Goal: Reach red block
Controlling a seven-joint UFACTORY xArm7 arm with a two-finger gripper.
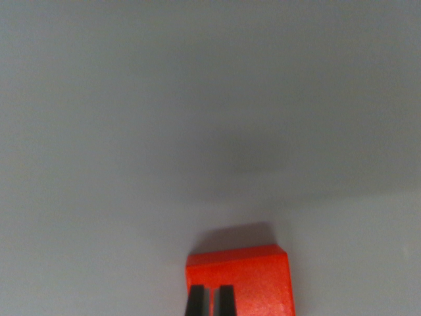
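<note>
A red block (pixel 247 276) sits on a plain grey surface at the bottom centre of the wrist view, cut off by the lower edge. Two dark fingertips of my gripper (pixel 211 301) rise from the bottom edge in front of the block's left half. A narrow gap separates the fingertips (pixel 196 301) and nothing lies between them. They overlap the block's top face; whether they touch it cannot be told from this view.
A grey surface (pixel 197 131) fills the rest of the view, with a soft shadow behind the block and a faint horizontal line to the wrist view's right.
</note>
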